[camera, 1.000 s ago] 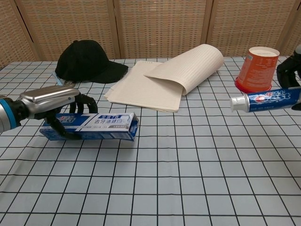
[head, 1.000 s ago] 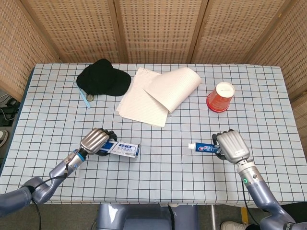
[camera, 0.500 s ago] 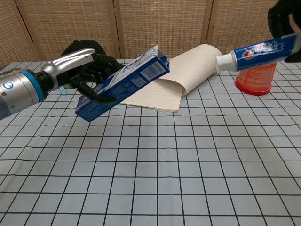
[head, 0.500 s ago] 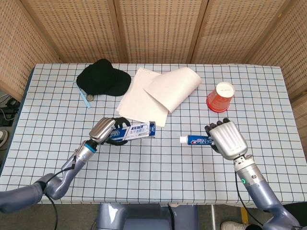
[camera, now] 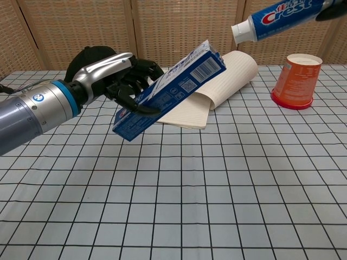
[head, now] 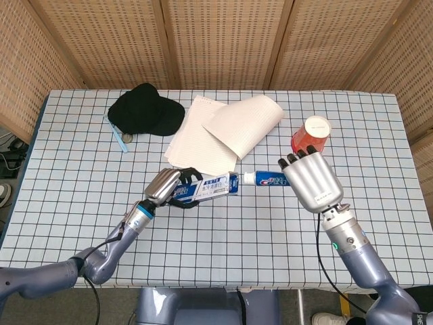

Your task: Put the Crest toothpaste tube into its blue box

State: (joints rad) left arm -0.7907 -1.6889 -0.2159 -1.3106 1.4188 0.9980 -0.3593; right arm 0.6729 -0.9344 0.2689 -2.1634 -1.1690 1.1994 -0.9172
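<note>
Toothpaste tube [camera: 282,13]: one, white cap toward the left, blue and red body with "Crest" lettering legible in the chest view. It is raised well above the surface [head: 81,169], tilted with the cap end lower. In the head view its cap sits just beside the right end of the box, apart from it.

Box [camera: 171,88]: one, long and blue, white panel with a barcode on the raised right end. It is held off the surface, slanted, left end low and right end high, above the near edge of the paper sheets [head: 203,142].

Left robot hand [camera: 122,76]: fingers curled around the lower left part of the box, gripping it.

Right robot hand [head: 311,181]: fingers closed over the rear of the tube, holding it; in the chest view only a dark fingertip shows at the top right corner.

Other items on the surface: one black cap [head: 144,110] at far left, one stack of paper sheets with its top sheet curled over, one orange paper cup [camera: 296,80] at far right, upside down.
</note>
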